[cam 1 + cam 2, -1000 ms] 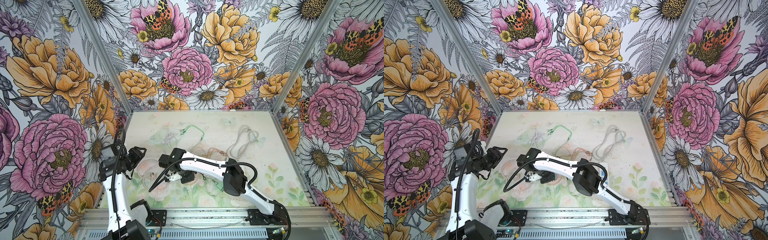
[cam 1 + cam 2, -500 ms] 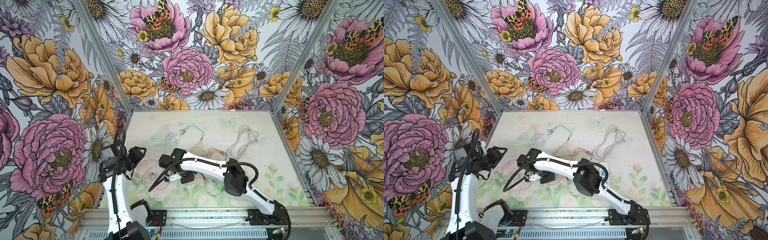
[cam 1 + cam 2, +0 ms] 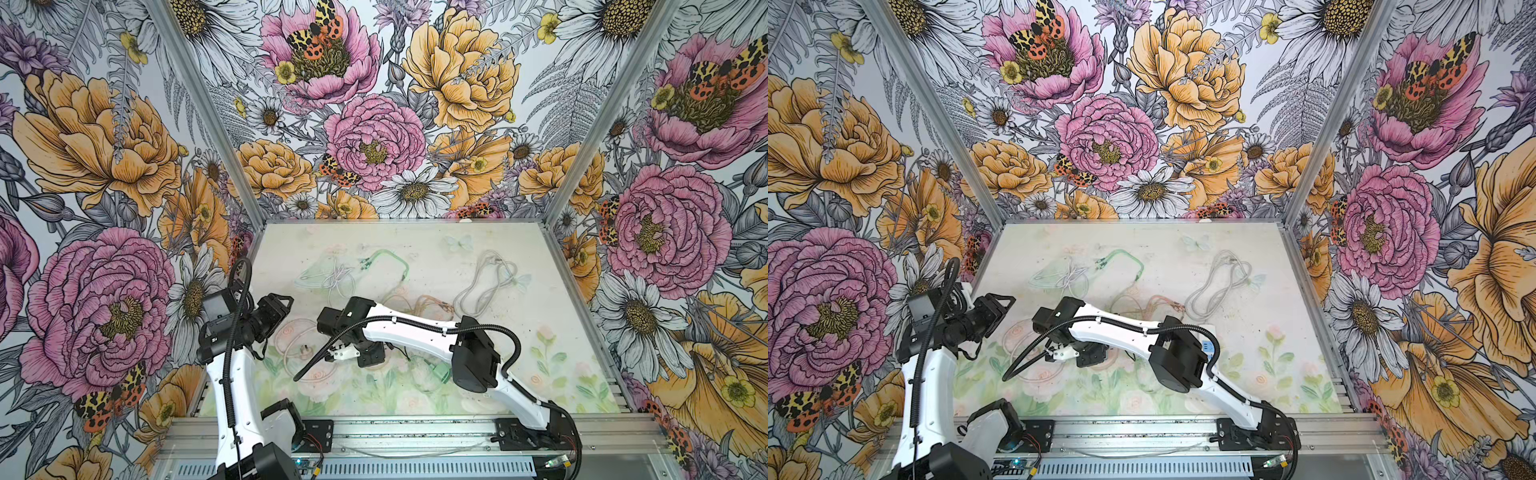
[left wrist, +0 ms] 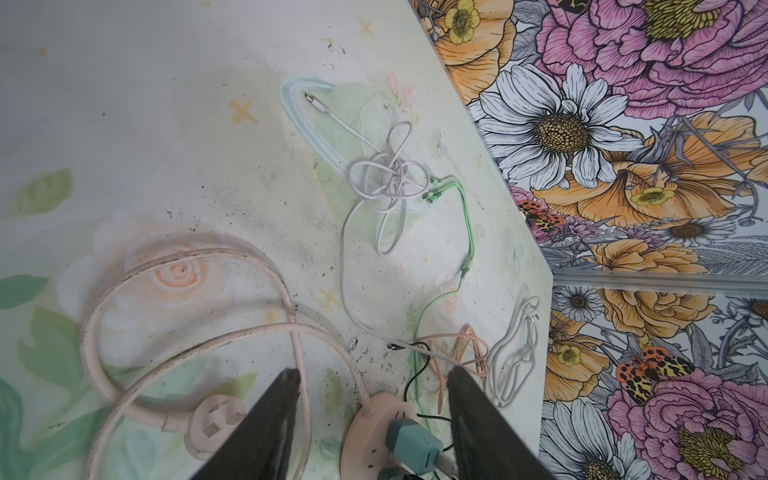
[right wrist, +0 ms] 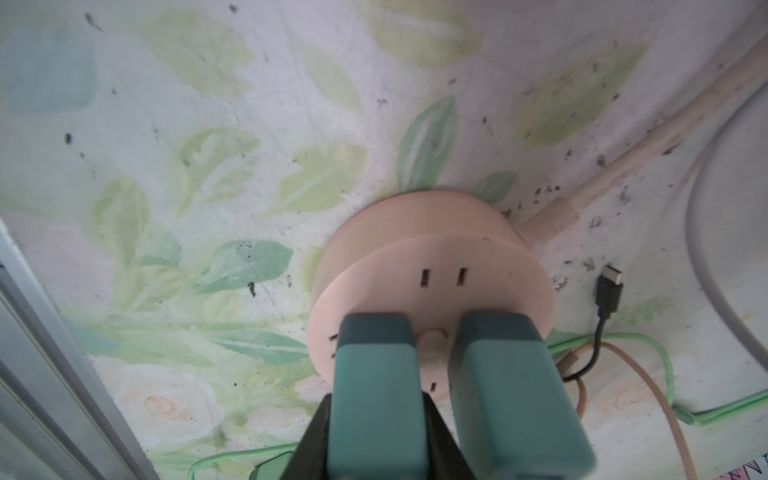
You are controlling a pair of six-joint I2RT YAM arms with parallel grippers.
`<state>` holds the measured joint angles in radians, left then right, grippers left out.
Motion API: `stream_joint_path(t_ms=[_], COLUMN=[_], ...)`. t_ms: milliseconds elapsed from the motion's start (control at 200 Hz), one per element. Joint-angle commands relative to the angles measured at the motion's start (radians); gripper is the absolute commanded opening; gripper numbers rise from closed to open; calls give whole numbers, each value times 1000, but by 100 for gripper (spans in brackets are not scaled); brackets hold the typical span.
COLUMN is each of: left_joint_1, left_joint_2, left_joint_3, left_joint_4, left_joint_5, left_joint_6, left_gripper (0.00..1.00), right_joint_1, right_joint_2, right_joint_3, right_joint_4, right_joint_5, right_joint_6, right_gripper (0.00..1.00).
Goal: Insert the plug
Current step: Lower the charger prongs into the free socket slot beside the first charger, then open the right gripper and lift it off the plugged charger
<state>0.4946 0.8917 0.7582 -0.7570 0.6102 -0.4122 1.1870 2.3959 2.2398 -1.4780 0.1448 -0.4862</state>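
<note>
I am reaching over the table (image 3: 519, 249) with my right gripper (image 5: 376, 415), working at about eight o'clock from its middle. My left gripper (image 4: 372, 374) is hanging at ten o'clock from it, released and holding nothing. The right one is grasping the teal plug (image 5: 374, 365), which is sitting against the round pink socket (image 5: 440, 257), just beside a second teal plug (image 5: 511, 374).

A plug (image 5: 376, 395) is sitting on the round socket (image 5: 432, 266) beside a second plug (image 5: 511, 386). The socket is lying on the worktop (image 3: 498, 249), its coiled cord (image 4: 88, 336) lying left of it, a knotted cable (image 4: 388, 178) lying behind.
</note>
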Motion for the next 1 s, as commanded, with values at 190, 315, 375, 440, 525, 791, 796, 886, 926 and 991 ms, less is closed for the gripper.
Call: stream_joint_path(t_ms=[190, 315, 375, 440, 525, 791, 796, 886, 926, 991], left_joint_1=[-6, -5, -6, -6, -4, -4, -3, -3, -3, -4], left_joint_2=[-7, -7, -7, -5, -3, -5, -5, -5, -5, -7], left_joint_3=[-8, -9, -8, -9, -10, -11, -10, -12, -12, -13], left_joint_4=[29, 28, 28, 29, 33, 34, 34, 35, 35, 35], left_joint_5=[-9, -9, -9, -9, -6, 2, 1, 0, 2, 2], left_joint_6=[3, 3, 3, 3, 3, 3, 3, 1, 1, 1], left_gripper=[60, 60, 60, 60, 60, 60, 60, 60, 60, 60], right_joint_1=[-12, -15, -16, -17, -15, -15, -15, -15, -15, -16], right_joint_2=[-49, -57, -61, -68, -85, -189, -190, -240, -269, -329], right_joint_3=[-11, -12, -14, -15, -29, -112, -113, -133, -156, -205], right_joint_4=[57, 58, 58, 59, 71, 134, 134, 142, 161, 197], right_joint_5=[-5, -4, -8, -16, -38, -91, -90, -97, -102, -112], right_joint_6=[12, 14, 19, 22, 26, 36, 37, 50, 56, 61], right_gripper=[36, 39, 42, 43, 43, 42, 41, 41, 41, 41])
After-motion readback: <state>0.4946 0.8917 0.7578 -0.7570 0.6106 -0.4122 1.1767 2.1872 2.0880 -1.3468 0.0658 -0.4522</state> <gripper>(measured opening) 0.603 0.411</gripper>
